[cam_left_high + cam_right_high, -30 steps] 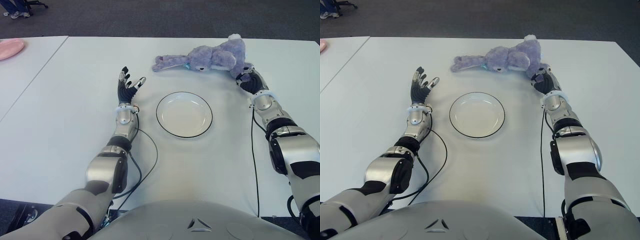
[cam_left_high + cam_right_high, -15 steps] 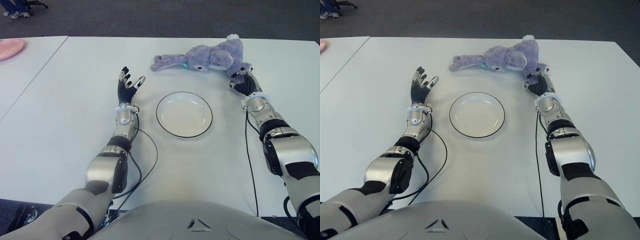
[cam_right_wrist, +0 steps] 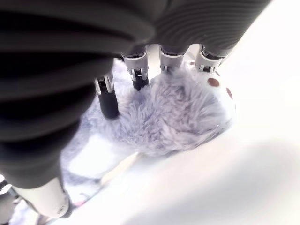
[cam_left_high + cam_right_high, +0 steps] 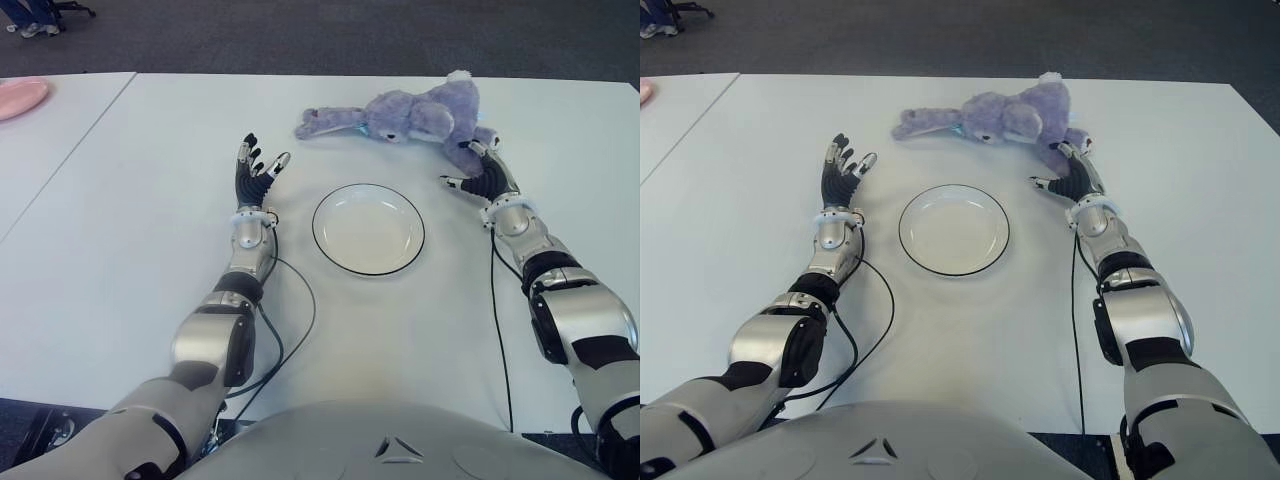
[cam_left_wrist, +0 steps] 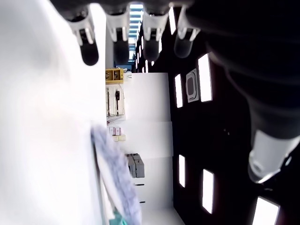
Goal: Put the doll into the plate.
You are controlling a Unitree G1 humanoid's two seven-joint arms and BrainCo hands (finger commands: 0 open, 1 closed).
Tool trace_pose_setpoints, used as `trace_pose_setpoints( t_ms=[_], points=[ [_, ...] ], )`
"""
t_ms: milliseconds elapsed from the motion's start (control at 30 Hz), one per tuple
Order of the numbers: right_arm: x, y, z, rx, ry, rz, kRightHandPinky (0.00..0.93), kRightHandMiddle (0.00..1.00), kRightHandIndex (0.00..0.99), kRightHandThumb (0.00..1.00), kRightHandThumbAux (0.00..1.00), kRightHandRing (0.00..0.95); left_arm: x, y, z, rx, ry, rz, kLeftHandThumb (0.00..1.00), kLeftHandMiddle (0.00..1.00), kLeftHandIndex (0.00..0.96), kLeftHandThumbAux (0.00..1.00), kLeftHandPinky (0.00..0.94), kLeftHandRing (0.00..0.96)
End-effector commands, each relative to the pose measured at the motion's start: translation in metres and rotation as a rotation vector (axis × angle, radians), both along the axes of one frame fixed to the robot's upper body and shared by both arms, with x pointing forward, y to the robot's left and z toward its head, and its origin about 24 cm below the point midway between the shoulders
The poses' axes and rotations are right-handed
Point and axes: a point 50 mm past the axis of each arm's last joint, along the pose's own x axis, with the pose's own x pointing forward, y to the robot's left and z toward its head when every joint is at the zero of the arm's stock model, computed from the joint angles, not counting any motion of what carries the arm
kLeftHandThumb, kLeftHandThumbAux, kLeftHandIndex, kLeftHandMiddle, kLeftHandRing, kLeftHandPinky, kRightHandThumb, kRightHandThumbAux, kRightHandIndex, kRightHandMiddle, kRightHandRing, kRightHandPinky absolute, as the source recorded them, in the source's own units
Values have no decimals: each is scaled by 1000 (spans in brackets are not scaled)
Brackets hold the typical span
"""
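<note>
A purple plush rabbit doll [image 4: 410, 112] lies on its side at the far middle of the white table [image 4: 120, 230], ears pointing left. An empty white plate [image 4: 368, 229] with a dark rim sits nearer me, in front of the doll. My right hand [image 4: 478, 172] is at the doll's near right leg, its fingers stretched over the fur and the thumb held out to the side. In the right wrist view the fingertips [image 3: 108, 101] touch the plush leg [image 3: 173, 112] without closing round it. My left hand [image 4: 255, 170] shows left of the plate with fingers spread and nothing in it.
A pink plate [image 4: 20, 96] lies on a neighbouring table at the far left. Thin black cables [image 4: 290, 320] trail from both wrists across the table towards me. Dark floor lies beyond the table's far edge.
My right hand has moved left and nearer, and its thumb has spread out. The doll has slid a little to the left. The left hand has not moved.
</note>
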Motion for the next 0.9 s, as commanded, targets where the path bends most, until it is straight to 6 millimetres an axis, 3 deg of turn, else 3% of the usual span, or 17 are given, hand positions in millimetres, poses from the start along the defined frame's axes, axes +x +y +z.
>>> trace_pose_setpoints(
  t_ms=[33, 200, 467, 900],
  points=[
    [-52, 25, -62, 35, 319, 302, 162, 11, 17, 238, 731, 70, -109, -13, -112, -68, 490, -11, 0, 74, 56, 626, 119, 85],
    [-75, 15, -54, 12, 336, 426, 99, 29, 37, 179, 772, 56, -110, -13, -112, -71, 488, -11, 0, 68, 51, 638, 119, 81],
    [-121, -2, -29, 49, 428, 534, 94, 72, 87, 129, 822, 70, -112, -13, -112, -73, 480, -4, 0, 73, 57, 651, 130, 85],
    [-165, -18, -20, 76, 596, 457, 149, 136, 107, 86, 826, 134, -113, -14, -112, -87, 474, -1, 0, 86, 83, 627, 132, 97]
  ],
)
